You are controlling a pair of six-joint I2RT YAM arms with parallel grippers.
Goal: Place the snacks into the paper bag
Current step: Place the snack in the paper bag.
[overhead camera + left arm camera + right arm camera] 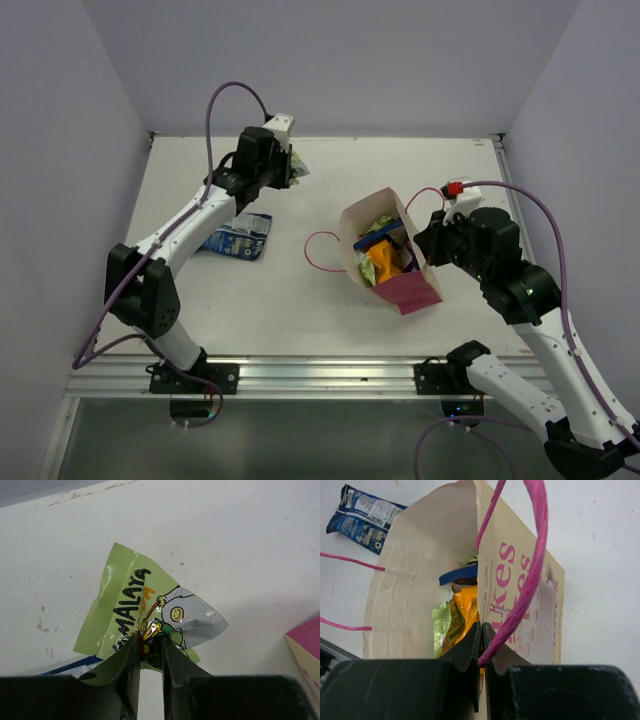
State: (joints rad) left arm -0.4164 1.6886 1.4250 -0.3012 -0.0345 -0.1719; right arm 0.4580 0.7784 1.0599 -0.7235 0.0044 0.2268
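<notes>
The paper bag [352, 232] lies tilted at mid table, its mouth open toward the camera, pink side panel [412, 292] at the front. Inside it I see orange, green, blue and purple packets [385, 255]. My right gripper [425, 240] is shut on the bag's right wall [520, 580] at the rim, next to a pink cord handle [532, 565]. My left gripper [292, 168] is at the far left, shut on a small green packet [145, 610] and holds it above the table. A dark blue packet [238, 236] lies flat on the table left of the bag.
The bag's other pink handle [318, 250] loops out onto the table to its left. The table's back edge [330, 136] and right rail [505, 170] meet the walls. The dark blue packet also shows in the right wrist view [362, 517].
</notes>
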